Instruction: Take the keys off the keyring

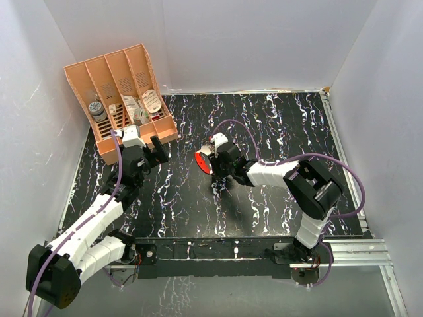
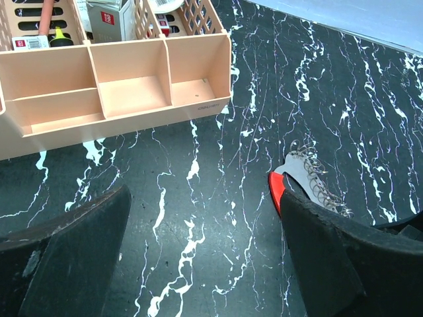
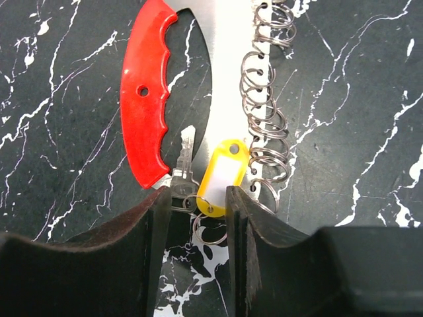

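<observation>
Mid-table point(image 1: 284, 125), with open marbled surface all round, the right hand point(image 3: 198, 198) is narrowed about the small silvery key point(image 3: 186, 155) and yellow plastic tag point(image 3: 223, 173); I cannot tell if it grips them. Coiled wire keyrings point(image 3: 264, 112) fringe a steel plate point(image 3: 228, 66) with a scalloped red handle point(image 3: 149, 92). The left hand point(image 2: 205, 195) hangs spread near the peach organiser point(image 2: 132, 92).

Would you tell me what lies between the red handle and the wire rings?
A small key and a yellow tag, in the right wrist view.
</observation>
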